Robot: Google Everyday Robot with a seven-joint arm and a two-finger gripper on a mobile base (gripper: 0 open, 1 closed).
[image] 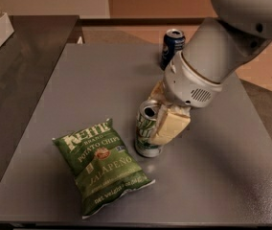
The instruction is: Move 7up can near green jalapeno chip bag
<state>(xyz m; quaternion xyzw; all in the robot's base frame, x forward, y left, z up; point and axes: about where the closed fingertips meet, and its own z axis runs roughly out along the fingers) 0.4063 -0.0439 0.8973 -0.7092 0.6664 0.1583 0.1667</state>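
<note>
1. Surface (78, 80): I see a grey, flat rectangular top. All items listed below are on it or over it.

2. Claw (162, 121): it sits close to the middle of the surface, at the end of the white arm (208, 61), which comes in from above the far right corner. Its cream-coloured fingers (172, 123) are opening around the 7up can (147, 128). One finger is at the side of the can that faces the right edge. The other is mostly hidden behind the can.

3. 7up can: it is upright near the middle of the surface, and its open metal top is visible. I cannot tell whether its base touches the surface or hangs just above it.

4. Green jalapeno chip bag (102, 164): it lies flat with the label up, toward the near left corner, and its lower end is close to the near edge. The bag is near the can but apart from it, with a strip of bare surface between them.

5. Dark blue can (173, 47): it stands upright at the far edge, well apart from the 7up can and partly behind the arm.
</note>
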